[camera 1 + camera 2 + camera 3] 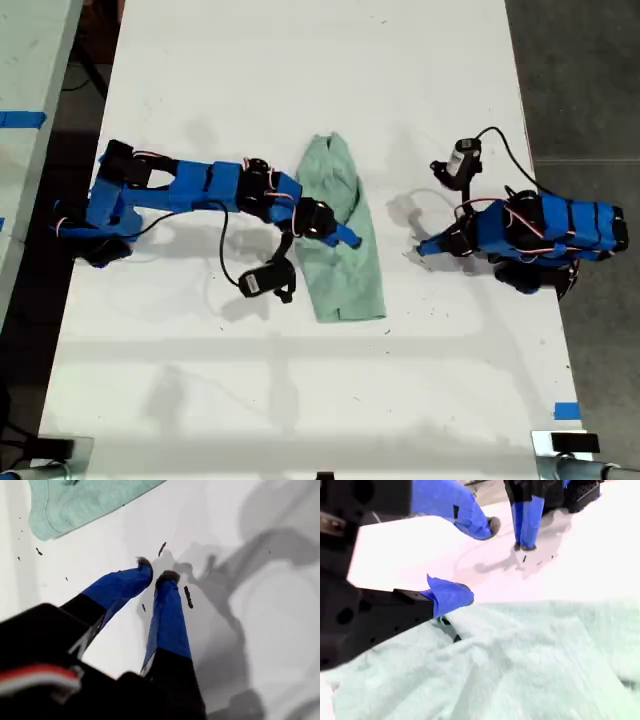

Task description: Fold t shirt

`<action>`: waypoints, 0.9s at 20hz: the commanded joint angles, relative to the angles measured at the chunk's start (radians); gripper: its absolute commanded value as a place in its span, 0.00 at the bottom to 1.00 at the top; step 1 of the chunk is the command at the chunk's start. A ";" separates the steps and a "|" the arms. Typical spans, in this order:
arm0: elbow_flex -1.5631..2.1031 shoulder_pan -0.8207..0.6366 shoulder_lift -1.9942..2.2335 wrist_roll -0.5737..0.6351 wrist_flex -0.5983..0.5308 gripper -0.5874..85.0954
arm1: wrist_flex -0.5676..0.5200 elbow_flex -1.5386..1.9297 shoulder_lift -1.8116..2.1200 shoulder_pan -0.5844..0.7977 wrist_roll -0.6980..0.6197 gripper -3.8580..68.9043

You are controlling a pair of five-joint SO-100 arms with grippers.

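The pale mint-green t shirt [352,282] lies bunched in a long narrow strip at the middle of the white table [300,400]. My second gripper [340,236] reaches in from the exterior view's left and hangs open over the shirt's middle. In the second wrist view its lower fingertip [455,594] hovers above the wrinkled t shirt [530,660] and holds nothing. My first gripper [424,246] rests shut on bare table, a short way to the exterior view's right of the shirt. The first wrist view shows its fingertips [145,569] close together, with one corner of the t shirt [75,502] beyond them.
Blue tape [566,410] marks the table near the exterior view's lower right corner. Dark floor borders the table on both sides. A second pale surface with blue tape [20,118] stands at the exterior view's left. Small dark specks [188,596] dot the table by my first gripper.
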 commanded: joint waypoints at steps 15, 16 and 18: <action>2.108 -0.472 2.379 -0.081 -0.218 0.00 | 0.002 0.055 0.012 0.006 -0.015 0.12; 2.145 -0.479 2.355 -0.095 -0.207 0.00 | 0.003 0.055 0.012 0.006 -0.012 0.12; 2.260 -0.483 2.345 -0.252 -0.198 0.00 | 0.006 0.054 0.012 0.006 -0.017 0.12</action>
